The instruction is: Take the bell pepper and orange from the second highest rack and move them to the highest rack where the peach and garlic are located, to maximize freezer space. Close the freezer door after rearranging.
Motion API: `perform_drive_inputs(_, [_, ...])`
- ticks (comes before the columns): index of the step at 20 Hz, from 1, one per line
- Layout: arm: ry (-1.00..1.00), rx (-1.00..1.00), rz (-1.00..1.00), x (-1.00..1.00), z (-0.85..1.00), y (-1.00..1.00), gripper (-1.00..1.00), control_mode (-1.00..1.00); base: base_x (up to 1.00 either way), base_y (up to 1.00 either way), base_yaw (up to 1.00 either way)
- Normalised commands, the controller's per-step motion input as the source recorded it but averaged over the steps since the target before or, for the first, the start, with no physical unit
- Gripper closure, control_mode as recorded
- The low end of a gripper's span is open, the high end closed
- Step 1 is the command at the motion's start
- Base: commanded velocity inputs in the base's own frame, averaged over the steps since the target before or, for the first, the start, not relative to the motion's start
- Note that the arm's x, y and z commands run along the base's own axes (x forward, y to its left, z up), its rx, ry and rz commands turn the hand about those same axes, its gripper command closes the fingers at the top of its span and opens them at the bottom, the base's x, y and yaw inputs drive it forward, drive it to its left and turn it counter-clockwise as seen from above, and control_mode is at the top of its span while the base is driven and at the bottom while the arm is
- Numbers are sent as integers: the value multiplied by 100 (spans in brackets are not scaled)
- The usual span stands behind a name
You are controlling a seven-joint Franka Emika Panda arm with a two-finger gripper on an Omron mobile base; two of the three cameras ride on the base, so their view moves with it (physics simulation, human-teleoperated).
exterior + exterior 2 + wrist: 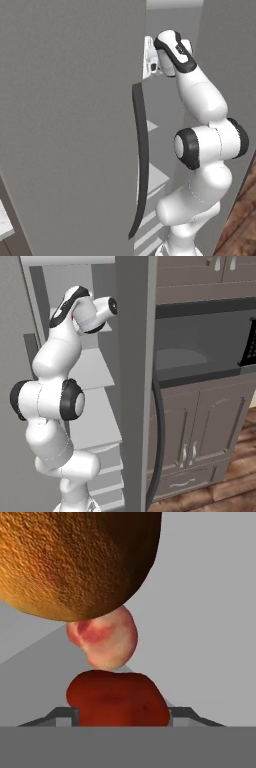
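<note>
In the hand view a dark red bell pepper (pixel 117 699) sits between my two fingertips (pixel 65 714), and my gripper (pixel 120 718) is shut on it. Just beyond it lies a pink peach (pixel 107 639). The orange (pixel 75 562) looms large and close at the top of that view. The garlic is out of view. My arm reaches high into the grey freezer (pixel 75 276), with the hand (pixel 152 62) partly behind the edge of the open freezer door (pixel 75 125). Which rack the fruit lies on I cannot tell.
The door's long curved black handle (pixel 140 160) hangs close to my arm's left. Pale shelves (pixel 95 371) step down below the hand. The other grey door panel (pixel 132 381) stands to the right, with brown cabinets (pixel 200 426) and a dark oven recess (pixel 200 346) beyond.
</note>
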Motion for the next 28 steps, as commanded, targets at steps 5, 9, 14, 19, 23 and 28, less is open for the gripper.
perform_drive_inputs(5, [0,-15,26,36,0,0,100,-100,0,0,0])
perform_drive_inputs(9, [2,-14,16,54,0,0,100,-100,0,0,0])
perform_drive_inputs(14, [3,-12,1,48,0,0,100,-100,0,0,0])
perform_drive_inputs(19, [2,-13,0,12,-11,27,-100,-100,0,0,0])
perform_drive_inputs(23, [7,-11,0,14,-19,40,-100,-100,0,0,0])
perform_drive_inputs(28, [0,0,0,2,-7,10,-100,-100,0,0,0])
